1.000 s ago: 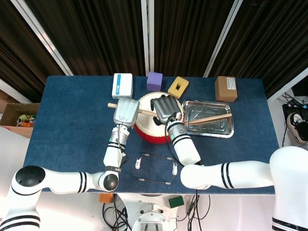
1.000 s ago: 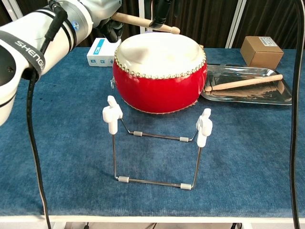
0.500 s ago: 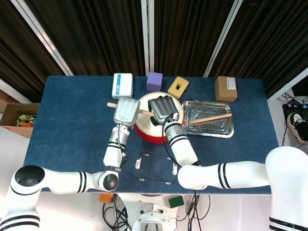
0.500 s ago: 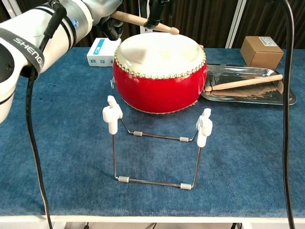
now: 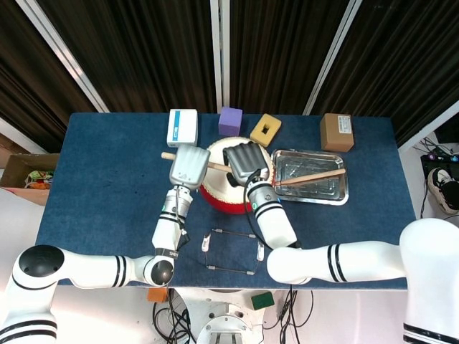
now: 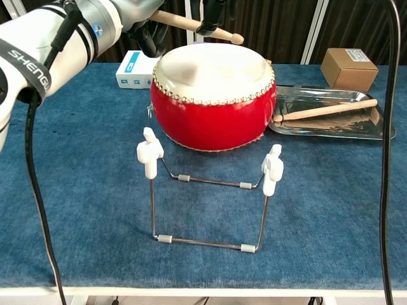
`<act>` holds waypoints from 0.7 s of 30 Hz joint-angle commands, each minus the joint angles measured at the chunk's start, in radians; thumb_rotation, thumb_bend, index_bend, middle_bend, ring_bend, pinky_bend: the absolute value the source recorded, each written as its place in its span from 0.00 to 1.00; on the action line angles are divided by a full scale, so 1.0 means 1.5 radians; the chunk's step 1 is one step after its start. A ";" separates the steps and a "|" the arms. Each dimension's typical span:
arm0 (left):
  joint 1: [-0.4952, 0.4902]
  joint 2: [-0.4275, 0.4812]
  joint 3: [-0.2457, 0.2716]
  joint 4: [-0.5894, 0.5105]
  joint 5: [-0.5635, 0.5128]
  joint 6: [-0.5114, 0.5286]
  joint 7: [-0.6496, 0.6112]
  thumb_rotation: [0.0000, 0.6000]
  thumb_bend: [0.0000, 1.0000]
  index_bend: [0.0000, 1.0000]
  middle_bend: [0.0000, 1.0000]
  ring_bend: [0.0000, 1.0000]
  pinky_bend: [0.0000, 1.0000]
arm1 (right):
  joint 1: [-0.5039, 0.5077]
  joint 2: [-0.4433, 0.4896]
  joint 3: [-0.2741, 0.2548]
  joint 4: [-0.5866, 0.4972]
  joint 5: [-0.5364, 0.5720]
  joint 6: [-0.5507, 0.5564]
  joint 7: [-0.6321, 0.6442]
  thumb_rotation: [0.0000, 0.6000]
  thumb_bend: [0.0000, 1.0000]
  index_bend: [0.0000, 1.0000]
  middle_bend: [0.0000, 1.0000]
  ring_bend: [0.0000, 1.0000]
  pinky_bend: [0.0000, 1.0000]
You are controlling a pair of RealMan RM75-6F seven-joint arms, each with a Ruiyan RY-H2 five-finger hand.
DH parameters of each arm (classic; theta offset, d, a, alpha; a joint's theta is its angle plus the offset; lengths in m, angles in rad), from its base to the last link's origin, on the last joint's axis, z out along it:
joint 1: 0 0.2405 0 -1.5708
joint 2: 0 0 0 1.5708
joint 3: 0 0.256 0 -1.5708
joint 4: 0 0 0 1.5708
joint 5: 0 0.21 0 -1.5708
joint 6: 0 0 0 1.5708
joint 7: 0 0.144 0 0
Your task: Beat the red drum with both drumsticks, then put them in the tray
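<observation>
The red drum [image 6: 213, 117] with its pale skin stands mid-table, partly covered by both hands in the head view [image 5: 219, 197]. My left hand [image 5: 188, 166] [image 6: 141, 19] grips a wooden drumstick [image 6: 191, 25] whose tip hovers just above the far side of the skin. My right hand [image 5: 247, 163] [image 6: 213, 13] hangs over the drum's back edge, fingers pointing forward beside that stick, holding nothing that I can see. The second drumstick [image 5: 312, 175] [image 6: 324, 110] lies diagonally in the metal tray [image 5: 346, 188] [image 6: 383, 132] to the drum's right.
A wire stand with white end caps [image 6: 210, 182] [image 5: 206, 242] sits in front of the drum. Along the back edge are a white box [image 5: 182, 127], a purple block [image 5: 230, 120], a yellow block [image 5: 265, 129] and a cardboard box [image 5: 336, 132] [image 6: 348, 68].
The left hand's stick tip dipped slightly toward the skin and has lifted a little again. The right hand drifted left over the drum and came partly back.
</observation>
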 commanded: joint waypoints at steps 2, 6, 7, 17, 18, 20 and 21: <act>-0.002 -0.003 0.002 0.003 0.007 0.005 0.003 1.00 0.18 0.35 0.48 0.50 0.85 | -0.002 0.003 0.001 -0.006 0.002 0.002 -0.005 1.00 0.59 0.61 0.58 0.36 0.35; -0.003 -0.003 -0.002 0.002 0.003 0.004 0.003 1.00 0.09 0.26 0.33 0.34 0.62 | -0.005 0.007 0.000 -0.011 0.001 0.003 -0.010 1.00 0.59 0.62 0.58 0.36 0.36; -0.003 -0.003 -0.002 0.003 0.004 0.005 0.004 1.00 0.09 0.25 0.31 0.32 0.59 | -0.006 0.007 0.000 -0.011 0.001 0.004 -0.011 1.00 0.59 0.62 0.58 0.36 0.36; 0.006 0.007 -0.004 0.003 -0.004 0.008 0.001 1.00 0.09 0.22 0.26 0.25 0.48 | -0.028 0.030 -0.012 -0.029 -0.017 -0.003 -0.009 1.00 0.61 0.64 0.58 0.38 0.36; 0.008 0.011 -0.003 0.002 -0.005 0.009 0.000 1.00 0.09 0.22 0.26 0.25 0.47 | -0.032 0.036 -0.015 -0.035 -0.021 -0.004 -0.009 1.00 0.61 0.64 0.58 0.38 0.36; 0.016 0.021 0.000 -0.001 -0.006 0.011 -0.002 1.00 0.09 0.22 0.26 0.25 0.46 | -0.045 0.055 -0.023 -0.049 -0.032 -0.005 -0.006 1.00 0.61 0.64 0.58 0.38 0.36; 0.022 0.028 0.003 -0.003 -0.006 0.013 -0.005 1.00 0.09 0.22 0.26 0.24 0.45 | -0.055 0.067 -0.028 -0.059 -0.040 -0.006 -0.002 1.00 0.61 0.65 0.58 0.38 0.36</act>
